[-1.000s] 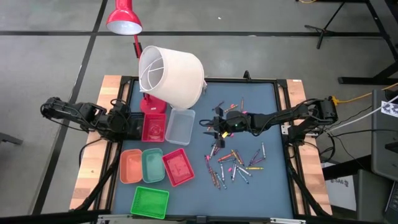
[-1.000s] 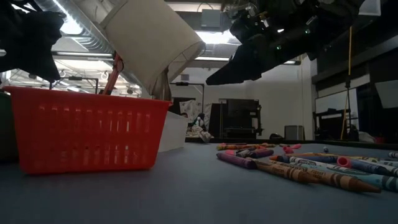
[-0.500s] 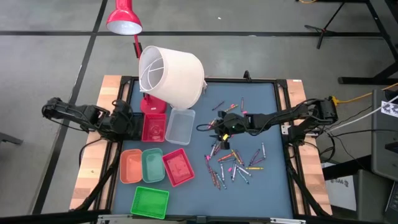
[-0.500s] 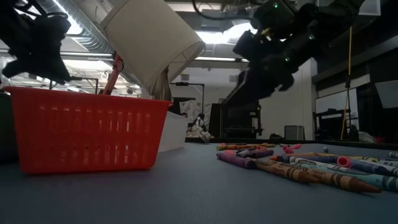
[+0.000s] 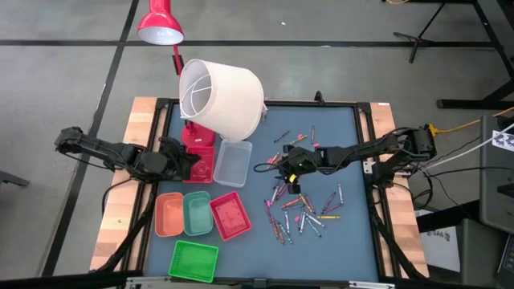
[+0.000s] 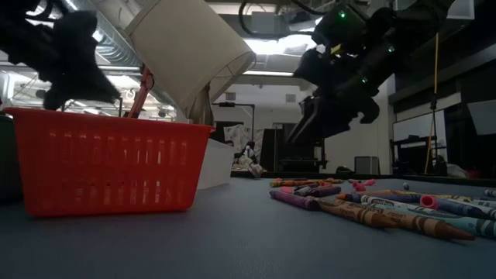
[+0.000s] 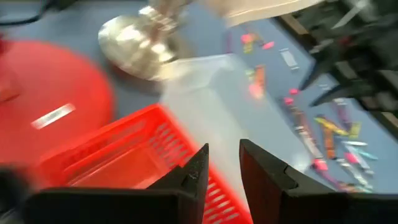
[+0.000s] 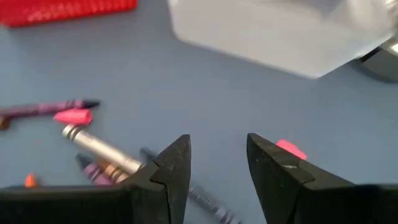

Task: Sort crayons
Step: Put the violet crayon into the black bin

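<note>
Several crayons (image 5: 301,210) in mixed colours lie scattered flat on the blue mat right of centre; they also show in the low view (image 6: 372,209). My right gripper (image 5: 277,171) hangs open above the far left edge of that scatter, pointing slantwise down (image 8: 217,149); a grey crayon (image 8: 99,147) and a purple crayon (image 8: 50,107) lie just beside its fingers, untouched. My left gripper (image 5: 191,166) is open and empty (image 7: 222,163) above the far red tray (image 7: 124,155).
A clear tray (image 5: 232,163) stands beside the far red tray (image 5: 198,164). Orange (image 5: 169,214), teal (image 5: 197,213), red (image 5: 230,215) and green (image 5: 193,260) trays sit nearer. A tilted white lampshade (image 5: 221,96) overhangs the far left; a red lamp (image 5: 159,24) stands behind.
My left gripper has moved toward the table's right, turning, and now stands over the far red tray. My right gripper has tipped from nearly level to slanting down and has sunk a little toward the crayons. No crayon has moved.
</note>
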Controlling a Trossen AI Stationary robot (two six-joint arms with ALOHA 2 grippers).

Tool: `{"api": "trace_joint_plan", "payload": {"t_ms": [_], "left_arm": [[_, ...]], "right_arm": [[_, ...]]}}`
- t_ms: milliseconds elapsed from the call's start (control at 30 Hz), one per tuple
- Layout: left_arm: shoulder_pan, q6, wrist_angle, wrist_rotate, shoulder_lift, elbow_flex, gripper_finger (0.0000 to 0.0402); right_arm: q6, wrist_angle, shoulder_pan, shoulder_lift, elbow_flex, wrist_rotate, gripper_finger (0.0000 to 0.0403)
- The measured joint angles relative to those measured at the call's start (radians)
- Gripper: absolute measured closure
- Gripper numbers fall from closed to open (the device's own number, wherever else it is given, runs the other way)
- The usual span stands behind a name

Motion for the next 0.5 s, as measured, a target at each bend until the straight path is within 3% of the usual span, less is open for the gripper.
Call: {"api": "trace_joint_plan", "payload": {"t_ms": [300, 500], "left_arm": [[0.0, 0.216, 0.292, 0.054, 0.108, -0.003, 0.0325], [0.0, 0.292, 0.452, 0.067, 0.243, -0.003, 0.0325]], "right_arm": [[-0.001, -0.188, 0.0, 0.002, 0.0, -0.132, 0.0249], [-0.052, -0.25, 0.0, 0.004, 0.0, -0.138, 0.0249]]}}
